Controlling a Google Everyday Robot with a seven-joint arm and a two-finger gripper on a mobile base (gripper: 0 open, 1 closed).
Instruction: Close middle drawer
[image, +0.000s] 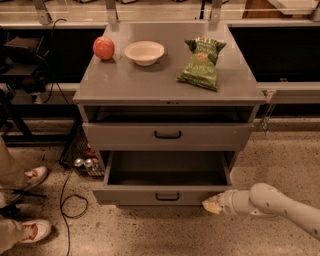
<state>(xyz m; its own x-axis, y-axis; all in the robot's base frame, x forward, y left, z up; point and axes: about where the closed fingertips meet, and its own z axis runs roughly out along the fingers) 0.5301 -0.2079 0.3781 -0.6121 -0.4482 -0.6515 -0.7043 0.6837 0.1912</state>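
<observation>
The middle drawer (167, 196) is pulled well out of the grey cabinet (150, 90). It has a low flat front with a small black bar handle and a deep empty grey interior. My gripper (210, 205) comes in low from the right on a white arm. Its pale tip is shut and rests against the right end of the drawer's front panel. Above it, the drawer with the taller front panel (167, 134) stands slightly out.
On the cabinet top lie a red apple (103, 48), a white bowl (144, 52) and a green chip bag (201, 64). A person's shoes (31, 177) and black cables (67, 200) are on the floor at left. Cans (85, 162) lie beside the cabinet.
</observation>
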